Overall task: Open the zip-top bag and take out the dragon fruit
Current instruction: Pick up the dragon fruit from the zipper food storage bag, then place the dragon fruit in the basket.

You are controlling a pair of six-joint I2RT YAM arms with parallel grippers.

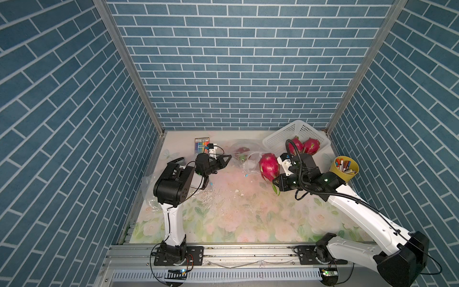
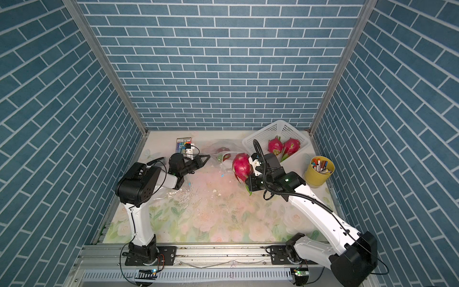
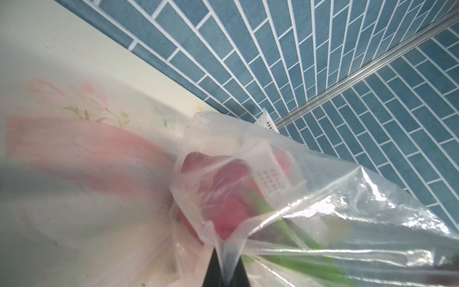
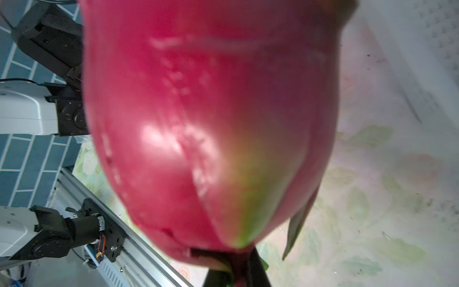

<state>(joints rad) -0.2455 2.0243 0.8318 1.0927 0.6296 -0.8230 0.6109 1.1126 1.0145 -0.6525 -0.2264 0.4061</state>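
The left gripper (image 1: 228, 157) is squeezed tight on a bit of the zip-top bag (image 1: 249, 159), and the left wrist view shows the thin clear plastic pinched between its two black fingers (image 3: 213, 269). The bag lies crumpled near the back of the table (image 1: 236, 211), which has a cloth with pale flowers on it. One bagged dragon fruit (image 1: 242, 150) is inside the bag; in the left wrist view it (image 3: 223, 198) looks pink and blurry through the plastic, with long green leaves beside it. The right gripper (image 1: 275, 183) is clamped on the green-tipped end of the held dragon fruit (image 1: 269, 165), so this fruit is out of the bag. It sits between the bag and the white basket (image 1: 280, 139), close to the basket's front corner, and it looks to be up off the table. In the right wrist view the held fruit (image 4: 211, 124) fills about the middle half of the picture (it is that close to the camera), bright pink with a green patch near the fingers. Two more dragon fruits (image 1: 296, 145) (image 1: 311, 146) lie side by side in the basket, touching each other, in the back right corner. Both top views show them (image 2: 275, 146) there. A yellow cup (image 1: 344, 172) full of coloured pens stands by the right wall, near the right arm. A small pack of coloured strips (image 1: 201, 144) lies at the back, just behind the left gripper. Some loose clear plastic (image 1: 149, 193) lies under the left arm by the left wall.
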